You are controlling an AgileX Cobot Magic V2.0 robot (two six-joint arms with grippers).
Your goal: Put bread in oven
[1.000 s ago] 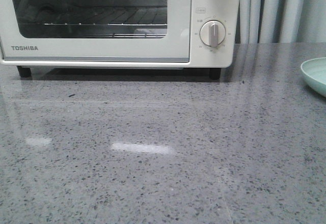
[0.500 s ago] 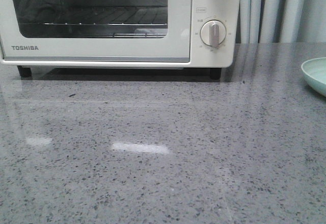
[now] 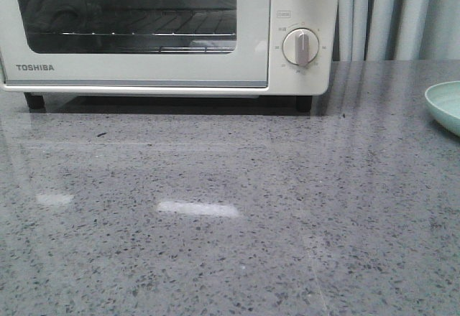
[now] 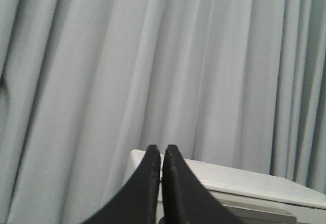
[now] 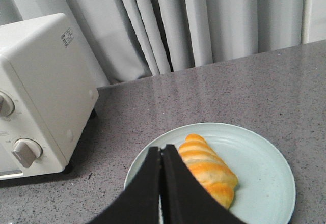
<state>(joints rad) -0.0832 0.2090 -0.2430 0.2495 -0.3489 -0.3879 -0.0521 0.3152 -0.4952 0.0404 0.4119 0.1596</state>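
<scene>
Golden bread untouched on plate; oven door closed at 12 o'clock. Both my jaws pressed together, empty. Next, I judge: open door.

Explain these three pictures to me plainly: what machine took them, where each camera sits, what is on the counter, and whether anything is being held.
This is a two-armed robot at a grey speckled stone counter. The front picture looks forward from a camera set apart from the robot at a white toaster oven with a glass door, door closed. The other two come from cameras on each wrist. The left pincer, two black fingers pressed together, points at grey curtains above the oven's top and holds nothing. The right pincer, also closed and empty, hangs over a pale green round plate carrying the golden-orange striped bread roll, to the oven's right.
</scene>
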